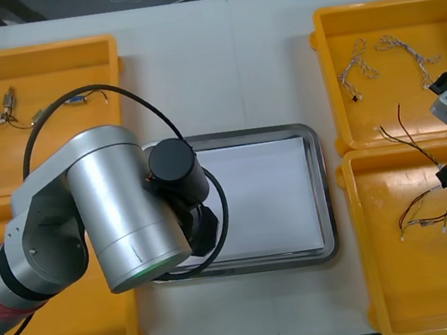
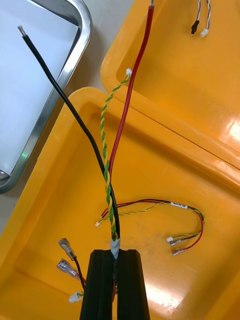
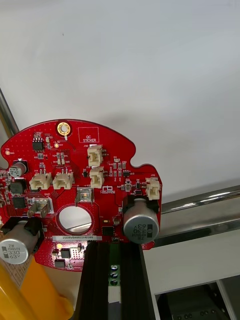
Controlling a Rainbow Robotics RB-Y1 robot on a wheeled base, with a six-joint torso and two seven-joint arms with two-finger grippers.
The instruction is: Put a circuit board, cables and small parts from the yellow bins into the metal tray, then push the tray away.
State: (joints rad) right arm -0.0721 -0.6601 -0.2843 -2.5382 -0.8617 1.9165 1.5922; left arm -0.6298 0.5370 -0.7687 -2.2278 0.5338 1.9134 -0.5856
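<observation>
- The left pincer [image 3: 111, 255] is closed on the green terminal block of the round red circuit board [image 3: 70, 150], its jaws apart only by the block's width; gripping the block keeps the fingers off the capacitors and other connectors
- The board sits over the white inside of the shiny metal tray [image 1: 321, 195], near its eight o'clock corner; I judge it is about to be set down there, though I cannot tell whether it touches
- The right pincer [image 2: 115, 257] is clamped on the taped part of a bundle of black, red and twisted yellow-green cables [image 2: 107, 175], above the yellow plastic bin [image 1: 424, 289] at the desk's [image 1: 218, 68] four o'clock; holding the tape keeps the strands together
- The tray lies at that bin's nine o'clock, so the carry should be simple
</observation>
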